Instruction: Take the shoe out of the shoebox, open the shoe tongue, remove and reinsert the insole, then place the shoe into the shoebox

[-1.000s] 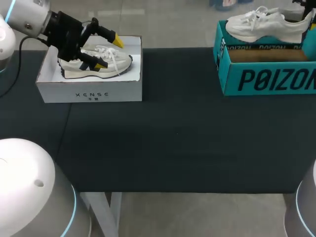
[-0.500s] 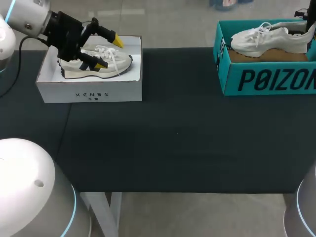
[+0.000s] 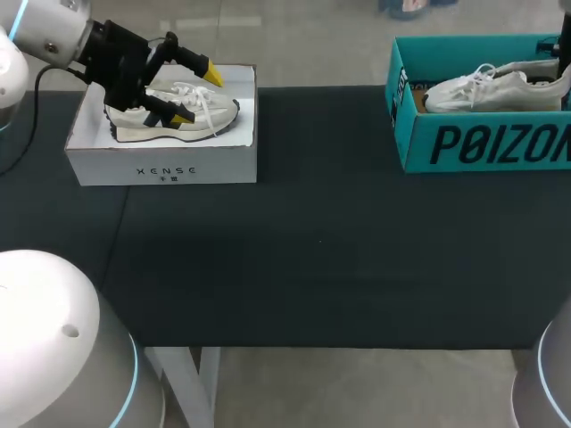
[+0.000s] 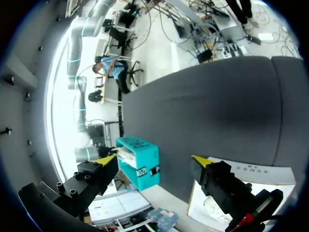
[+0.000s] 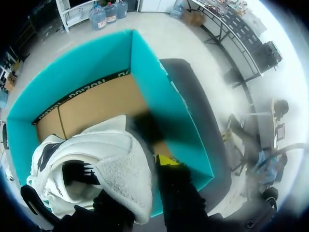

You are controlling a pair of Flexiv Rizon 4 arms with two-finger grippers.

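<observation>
We are on the last step, setting the shoe (image 3: 486, 89) down in the teal shoebox (image 3: 482, 143) at the far right of the bench (image 3: 321, 250). From the wrist, our right claw (image 5: 145, 180) looks clamped on the heel. One yellow tip is outside the heel and the other is hidden by the shoe, so we judge the hold rather than see it fully. The shoe lies inside the box walls with its toe toward the middle of the bench and its heel a little higher. To finish well, we should bring the heel down until the whole sole rests on the brown floor of the box, keeping the claw off the near wall. We should let go only once the shoe is carried from below, then spread the fingers just enough and lift straight up, so that neither finger drags the heel along. The laces should stay inside the rim. Our left claw (image 3: 196, 94) hangs wide open and empty over the second shoe (image 3: 174, 120) in the white box (image 3: 161, 165). A second ago the shoe was above the teal rim. Half a second ago it was partly down, and now it sits low between the walls. The left arm has not shifted.
</observation>
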